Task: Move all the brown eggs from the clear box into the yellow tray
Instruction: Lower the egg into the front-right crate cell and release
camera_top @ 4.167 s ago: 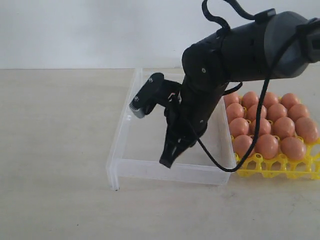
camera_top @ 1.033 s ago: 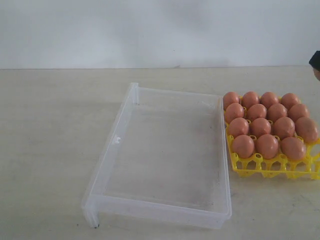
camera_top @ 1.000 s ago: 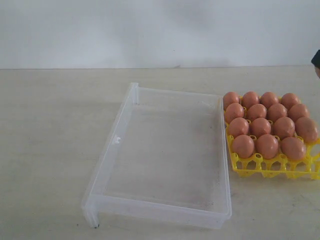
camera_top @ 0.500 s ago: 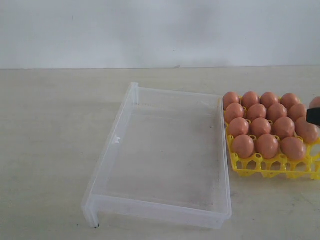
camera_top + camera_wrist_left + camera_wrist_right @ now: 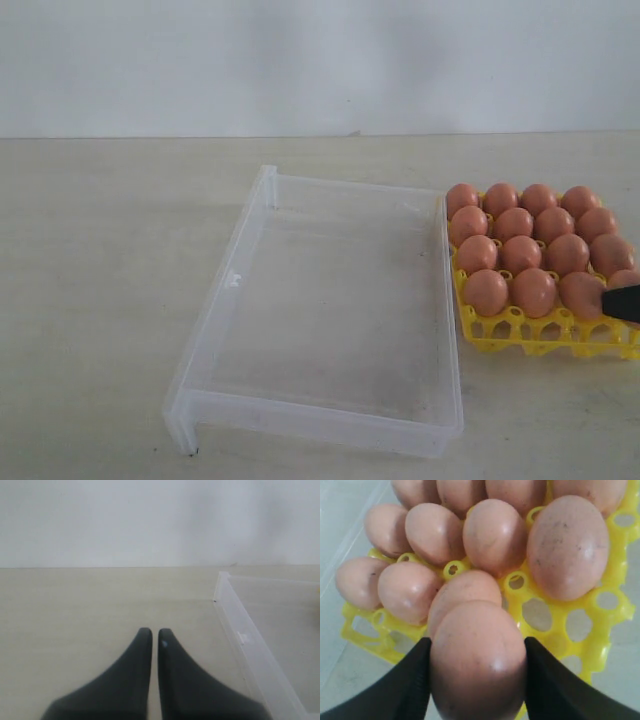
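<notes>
The clear box [image 5: 330,310] lies on the table with no eggs in it. To its right, the yellow tray [image 5: 520,335] holds several brown eggs [image 5: 520,250]. My right gripper [image 5: 477,650] is shut on a brown egg [image 5: 477,660] just above the tray [image 5: 560,625], over its near right part. In the exterior view only a black fingertip [image 5: 622,302] shows at the right edge, with the held egg [image 5: 626,278] above it. My left gripper [image 5: 150,632] hovers over bare table to the left of the box [image 5: 250,640], its jaws together with nothing between them.
The beige table [image 5: 100,300] stretches to the left of the box and in front of it. A white wall [image 5: 300,60] stands behind the table.
The right fingertip has come in from the right edge and moved down over the tray's near right corner with the egg. The box and tray have not moved.
</notes>
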`<state>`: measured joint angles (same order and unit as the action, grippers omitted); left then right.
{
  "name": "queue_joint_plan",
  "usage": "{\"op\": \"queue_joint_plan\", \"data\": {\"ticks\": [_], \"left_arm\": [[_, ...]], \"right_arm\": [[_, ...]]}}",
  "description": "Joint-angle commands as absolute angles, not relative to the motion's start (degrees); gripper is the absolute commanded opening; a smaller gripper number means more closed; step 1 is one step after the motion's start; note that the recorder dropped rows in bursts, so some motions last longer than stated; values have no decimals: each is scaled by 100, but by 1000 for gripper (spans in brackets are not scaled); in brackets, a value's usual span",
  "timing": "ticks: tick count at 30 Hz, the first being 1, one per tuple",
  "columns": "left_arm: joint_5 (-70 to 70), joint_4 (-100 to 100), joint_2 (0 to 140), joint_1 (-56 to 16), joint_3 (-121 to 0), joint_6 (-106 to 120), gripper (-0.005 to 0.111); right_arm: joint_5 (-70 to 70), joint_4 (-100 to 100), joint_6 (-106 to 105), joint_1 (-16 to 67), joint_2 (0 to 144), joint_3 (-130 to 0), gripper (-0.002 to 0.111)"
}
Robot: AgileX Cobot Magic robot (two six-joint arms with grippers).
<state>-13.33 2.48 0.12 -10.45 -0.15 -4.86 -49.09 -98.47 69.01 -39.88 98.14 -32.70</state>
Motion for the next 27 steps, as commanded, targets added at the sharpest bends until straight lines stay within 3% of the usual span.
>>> {"op": "queue_joint_plan", "data": {"ticks": [1,14,27], "left_arm": [[-1327,234,0,-1025,0,-473,4],[-1327,234,0,-1025,0,-473,4],[-1327,234,0,-1025,0,-473,4]], "right_arm": [[-5227,-9331,6067,-3998,10127,-3270,0],[-5633,-8976,4822,-3998,10117,-3270,0],[-4617,-9092,5535,-3998,9558,-3270,0]]}}
